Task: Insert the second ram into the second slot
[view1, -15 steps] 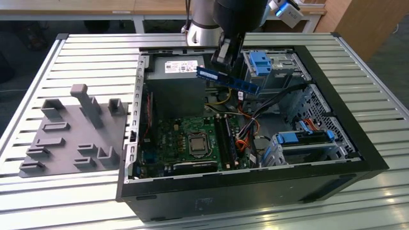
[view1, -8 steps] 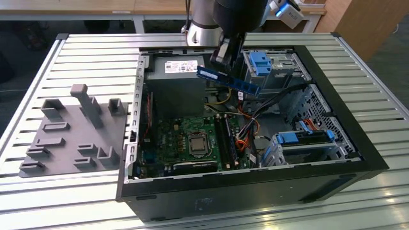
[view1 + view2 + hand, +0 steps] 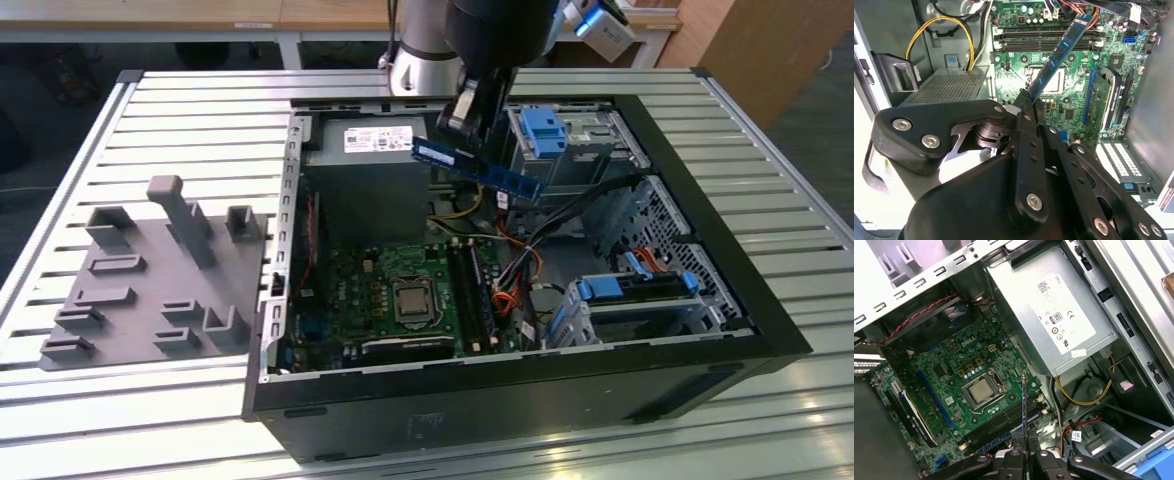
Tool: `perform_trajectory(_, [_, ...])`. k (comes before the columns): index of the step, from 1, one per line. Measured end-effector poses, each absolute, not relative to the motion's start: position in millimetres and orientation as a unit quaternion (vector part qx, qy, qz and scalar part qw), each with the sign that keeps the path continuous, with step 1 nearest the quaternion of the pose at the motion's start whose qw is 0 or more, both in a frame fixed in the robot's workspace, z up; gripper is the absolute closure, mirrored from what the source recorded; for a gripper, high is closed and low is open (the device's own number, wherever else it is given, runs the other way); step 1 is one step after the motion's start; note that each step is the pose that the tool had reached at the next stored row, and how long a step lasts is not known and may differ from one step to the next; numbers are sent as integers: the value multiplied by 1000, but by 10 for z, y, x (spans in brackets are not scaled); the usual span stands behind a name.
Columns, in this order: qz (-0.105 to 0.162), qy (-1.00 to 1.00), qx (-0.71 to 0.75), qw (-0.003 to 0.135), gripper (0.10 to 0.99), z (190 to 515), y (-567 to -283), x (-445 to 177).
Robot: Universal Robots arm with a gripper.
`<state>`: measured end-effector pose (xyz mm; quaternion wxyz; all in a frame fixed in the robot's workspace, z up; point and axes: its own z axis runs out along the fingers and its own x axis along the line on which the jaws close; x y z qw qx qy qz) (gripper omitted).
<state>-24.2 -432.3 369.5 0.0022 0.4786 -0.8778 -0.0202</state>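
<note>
Slatted metal surface [image 3: 174, 110] carries an open computer case [image 3: 534, 375] lying on its side, with wooden furniture behind. The second ram [image 3: 477, 168], a blue stick, hangs in the air over the case's interior, well apart from the motherboard [image 3: 350, 285]. The gripper [image 3: 451, 135] has its fingers [image 3: 1026, 132] closed near the middle of it, so a length juts out free on each side. In the second wrist view the second ram [image 3: 1059, 52] slants across the memory slots [image 3: 1044, 37] rather than lying along them.

Held near its middle, the stick could pivot in the grasp under pressure. Brought down at this slant it would likely ride a slot's edge or flex. The slots lie just beside each other, so landing in the wrong one is a fair risk. Which slots are already filled I cannot tell.

In the exterior view, taken from the slots, the processor socket [image 3: 411, 297] sits at nine o'clock. The power supply [image 3: 367, 175] is at eleven and a blue drive-bay latch [image 3: 541, 130] at one. Orange and red cables [image 3: 514, 275] crowd in at three o'clock, the likeliest snag. A gray fixture tray [image 3: 147, 275] lies at nine o'clock of the case.
</note>
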Motion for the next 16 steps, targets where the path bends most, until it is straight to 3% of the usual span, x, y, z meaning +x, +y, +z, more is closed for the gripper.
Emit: perform_trajectory(16, [-20,-894,448,2,949,3694,-4323,-242])
